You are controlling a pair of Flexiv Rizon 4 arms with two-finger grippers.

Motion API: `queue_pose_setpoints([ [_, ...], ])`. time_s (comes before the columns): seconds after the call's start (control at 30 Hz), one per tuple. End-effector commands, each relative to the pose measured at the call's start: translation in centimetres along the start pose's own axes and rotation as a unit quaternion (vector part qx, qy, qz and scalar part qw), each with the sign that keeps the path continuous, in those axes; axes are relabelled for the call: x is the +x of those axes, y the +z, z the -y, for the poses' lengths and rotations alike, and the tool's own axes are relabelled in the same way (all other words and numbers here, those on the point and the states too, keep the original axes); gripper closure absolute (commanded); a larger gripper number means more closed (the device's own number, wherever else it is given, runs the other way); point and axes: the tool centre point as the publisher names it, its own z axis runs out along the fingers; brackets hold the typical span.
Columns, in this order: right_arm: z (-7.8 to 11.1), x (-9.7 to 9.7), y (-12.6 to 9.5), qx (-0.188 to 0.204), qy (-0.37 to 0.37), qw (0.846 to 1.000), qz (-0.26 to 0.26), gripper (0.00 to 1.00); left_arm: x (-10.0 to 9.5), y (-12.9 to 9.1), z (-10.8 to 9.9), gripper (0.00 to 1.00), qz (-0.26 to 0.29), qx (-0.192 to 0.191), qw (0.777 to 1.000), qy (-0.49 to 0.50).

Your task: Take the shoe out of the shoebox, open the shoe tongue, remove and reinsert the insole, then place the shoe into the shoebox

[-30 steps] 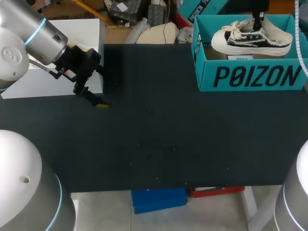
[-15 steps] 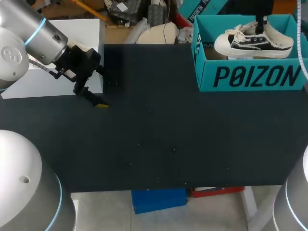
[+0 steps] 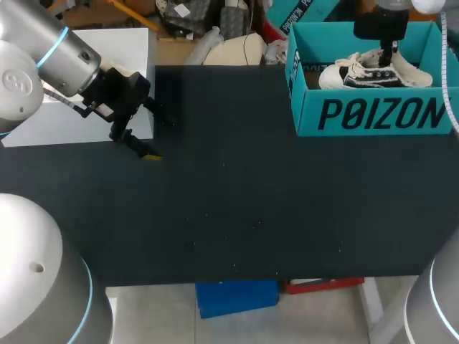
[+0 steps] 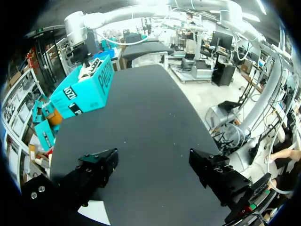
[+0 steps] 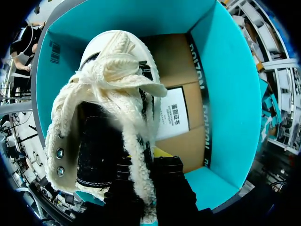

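Inside shoebox (image 3: 373, 115), shoe (image 3: 362, 73) clamped by right gripper (image 5: 146, 165)

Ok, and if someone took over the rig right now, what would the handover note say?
Left gripper: fingers open, empty, over the black table's left side.
Right gripper: shut on the collar of the black-and-cream fleecy sneaker, inside the teal cardboard shoebox.
Done: sneaker lowered into the shoebox over the last second; insole steps can't be confirmed from here.
To do: set it down if not resting, release, withdraw.
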Motion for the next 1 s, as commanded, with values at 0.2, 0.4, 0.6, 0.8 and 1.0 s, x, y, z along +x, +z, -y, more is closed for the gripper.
queue_pose_setpoints([
  [0.2,-1.2,0.1,2.9,-0.004,-0.001,1.0,-0.013,1.0,0.0,0.1,-0.1,0.0,0.002,0.0,1.0,0.001],
  [0.4,-2.0,0.8,4.6,-0.006,-0.013,1.0,-0.027,1.0,0.0,0.1,-0.1,0.0,0.002,0.0,1.0,0.001],
  [0.6,-2.3,1.2,6.0,-0.002,-0.021,0.999,-0.04,1.0,0.0,0.1,-0.1,0.0,0.002,0.0,1.0,0.001],
  [0.8,-2.2,1.4,6.6,0.012,-0.013,0.999,-0.05,0.59,0.0,0.1,-0.1,0.0,0.002,0.0,1.0,0.001],
  [1.0,-1.5,0.7,5.5,0.019,0.003,0.999,-0.031,0.46,0.0,0.1,-0.1,0.0,0.002,0.0,1.0,0.001],
])
